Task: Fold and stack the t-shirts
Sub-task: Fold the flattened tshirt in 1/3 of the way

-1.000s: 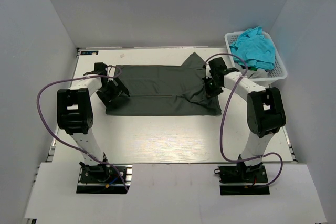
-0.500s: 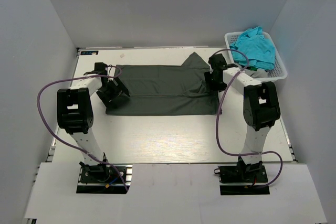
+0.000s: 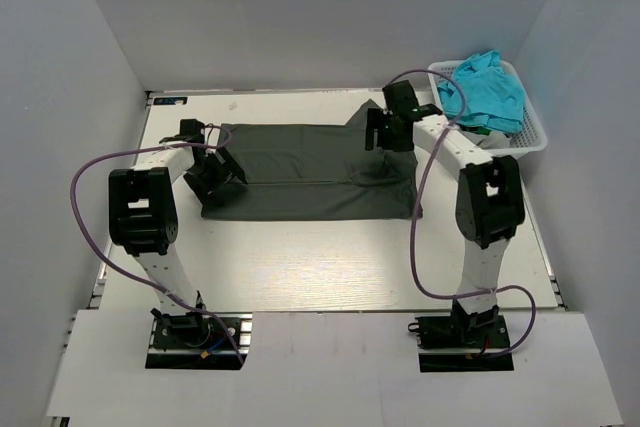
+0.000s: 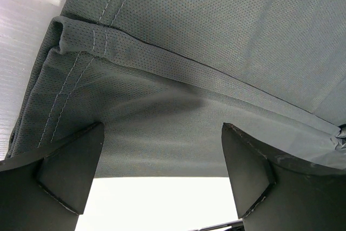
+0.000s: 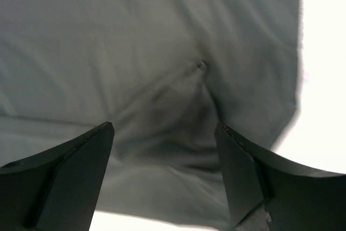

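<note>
The dark charcoal t-shirt (image 3: 300, 172) lies folded into a long band on the white table (image 3: 300, 267), and the two claws sit at its opposite ends.

The left claw (image 3: 214, 174) is at the shirt's left end. In the left wrist view its two dark fingers (image 4: 67, 174) stand wide apart with nothing clamped between them. The stitched hem runs just ahead of the fingertips, a folded seam crosses beyond it, and bare table shows below the cloth edge between the fingers. Whether the fingertips touch the cloth cannot be told.

The right claw (image 3: 385, 131) is over the far right part of the same shirt, near the corner. A pointed flap of cloth (image 3: 366, 113) sticks out toward the far wall just to the claw's left. In the right wrist view this claw is also spread open and empty. Its fingers (image 5: 243, 171) frame a soft, blurred stretch of grey fabric, with a small pinched wrinkle ahead of the gap. The shirt's right edge and bare table show beyond the right finger.

To the right of the right claw and a little farther back, the turquoise t-shirts (image 3: 485, 92) are heaped loosely in the white lattice basket (image 3: 537, 125). They are apart from the grey shirt.
</note>
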Robot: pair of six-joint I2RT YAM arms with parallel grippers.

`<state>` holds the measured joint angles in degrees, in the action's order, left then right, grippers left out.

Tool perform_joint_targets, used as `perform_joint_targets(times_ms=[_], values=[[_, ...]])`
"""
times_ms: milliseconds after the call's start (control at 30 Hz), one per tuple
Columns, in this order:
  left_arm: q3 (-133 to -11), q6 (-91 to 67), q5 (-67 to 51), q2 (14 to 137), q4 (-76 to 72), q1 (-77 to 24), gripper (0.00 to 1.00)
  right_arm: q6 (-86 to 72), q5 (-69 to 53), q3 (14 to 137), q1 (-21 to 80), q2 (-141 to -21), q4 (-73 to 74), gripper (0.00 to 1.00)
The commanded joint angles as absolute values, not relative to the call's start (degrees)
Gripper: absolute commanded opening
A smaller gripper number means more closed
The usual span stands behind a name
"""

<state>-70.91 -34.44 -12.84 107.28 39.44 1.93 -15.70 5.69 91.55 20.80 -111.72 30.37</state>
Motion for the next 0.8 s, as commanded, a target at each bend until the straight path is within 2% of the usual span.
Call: perform_joint_targets(times_ms=[0,33,167,300,467,600,633,667,767], values=[[-70.84,-33.49,-11.52,106.97,39.64,1.93,1.00,-23.28,8.87,96.06,21.53,-116.97,33.83,0.78],[-70.84,-33.49,-11.51,106.96,39.64,1.93,1.00,-25.21,9.57,97.54,21.79,-117.68,34.53,0.72],[-70.84,-33.49,-10.99,106.96,40.17,1.93,1.00,-27.86,12.38,102.03,22.50,-122.42,38.75,0.58],[-70.84,-33.49,-10.46,107.49,40.69,1.93,1.00,-28.74,13.36,102.40,22.76,-123.84,42.27,0.56],[-70.84,-33.49,-10.99,108.02,40.69,1.93,1.00,-28.83,12.57,100.63,23.20,-124.54,41.22,0.48],[-71.46,-33.49,-11.51,109.24,40.69,1.93,1.00,-28.30,10.38,100.63,23.55,-124.89,37.36,0.12],[-71.46,-33.49,-11.51,109.25,40.69,1.93,1.00,-27.78,9.50,101.24,23.47,-124.98,37.01,0.09],[-71.46,-33.49,-11.51,109.25,40.69,1.93,1.00,-28.03,9.32,101.60,23.47,-125.42,36.91,0.00],[-71.46,-33.49,-11.51,109.25,40.69,1.93,1.00,-28.04,10.28,104.32,23.47,-125.86,37.35,0.00]])
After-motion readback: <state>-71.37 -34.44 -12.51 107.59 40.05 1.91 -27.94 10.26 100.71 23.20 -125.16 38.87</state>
